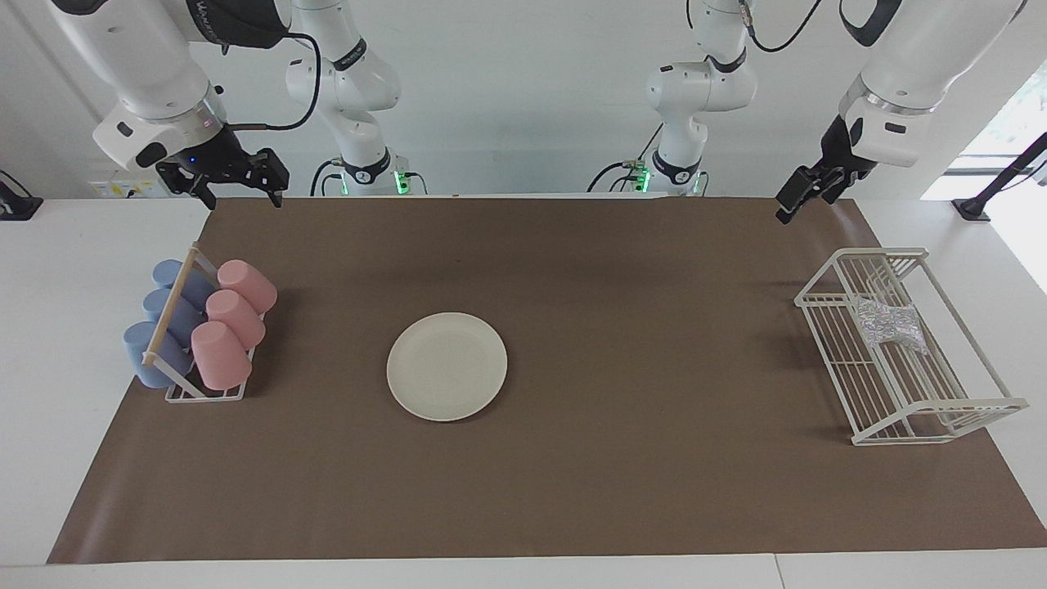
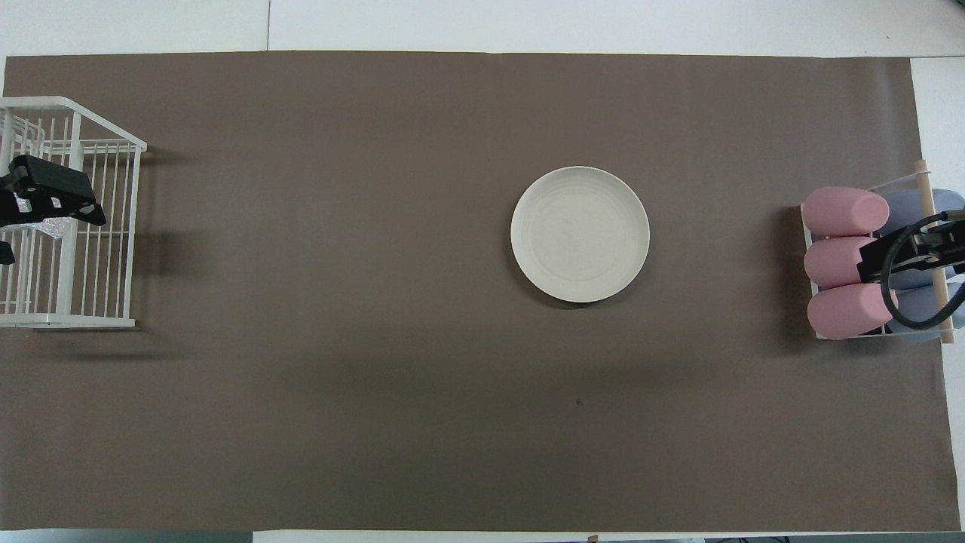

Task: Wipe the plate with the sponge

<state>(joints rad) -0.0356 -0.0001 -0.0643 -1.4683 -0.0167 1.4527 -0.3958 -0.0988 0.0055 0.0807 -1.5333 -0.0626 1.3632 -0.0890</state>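
My white table carrying a brown paper mat, plate lying mid-mat, white wire rack sitting at my left arm's end, cup rack sitting at my right arm's end.

Robotics lab: four white arms mounted at a white table, brown paper mat, bare white walls.

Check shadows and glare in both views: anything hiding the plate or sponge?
Facing view: even light, plate unobstructed with a thin shadow at its edge; sponge visible through the wire rack; bright window glare at the corner past the rack. Overhead view: soft arm shadows fall on the brown mat, clear of the plate; the left end effector covers most of the sponge.
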